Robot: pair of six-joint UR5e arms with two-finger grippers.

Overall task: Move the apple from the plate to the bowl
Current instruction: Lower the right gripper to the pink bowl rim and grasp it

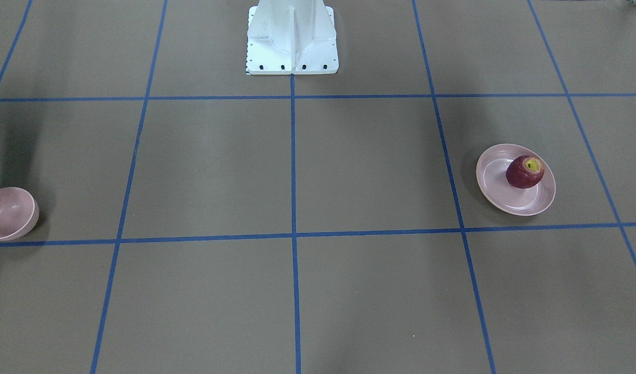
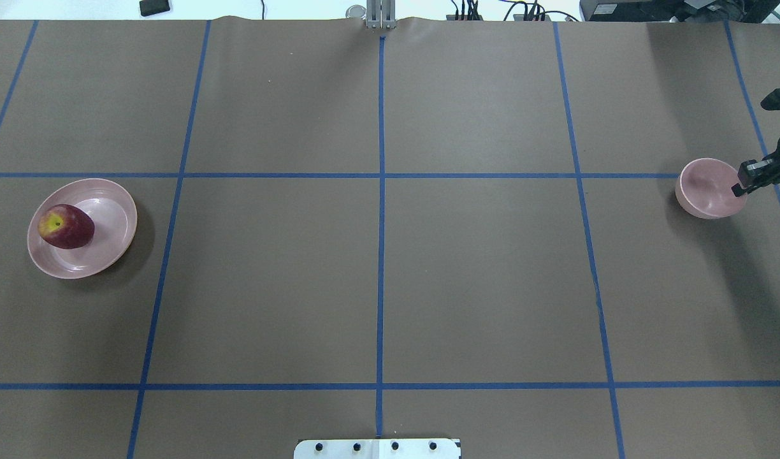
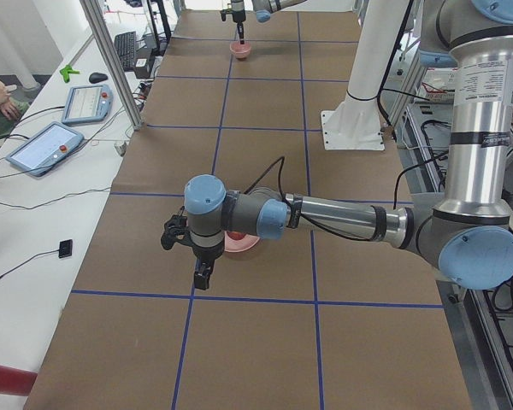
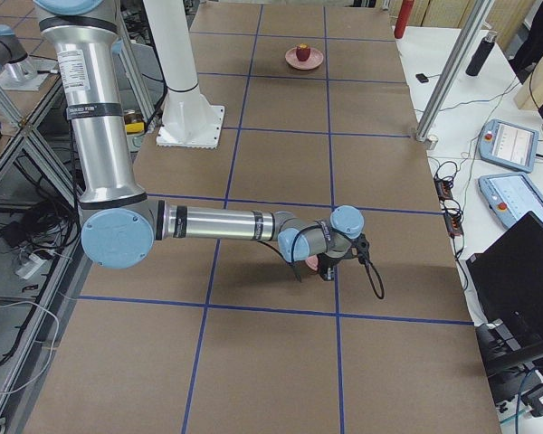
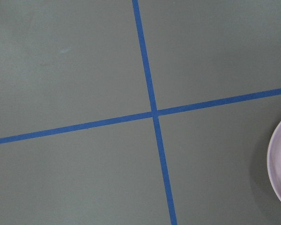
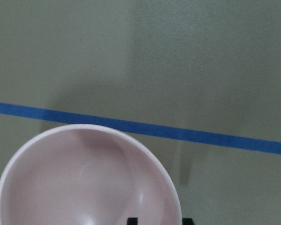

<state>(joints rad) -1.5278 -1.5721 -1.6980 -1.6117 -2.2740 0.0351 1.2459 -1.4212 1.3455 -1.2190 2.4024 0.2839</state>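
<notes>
Room is stretching wide from bowl to far plate. My right gripper is sitting across the bowl's edge; I cannot tell if it's squeezing.

a robotics lab: a wide desk covered in brown paper and gridded with blue tape, a white metal robot pedestal bolted on, silver aluminium frame posts, grey touchscreen teach pendants and loose black cables alongside.
</notes>
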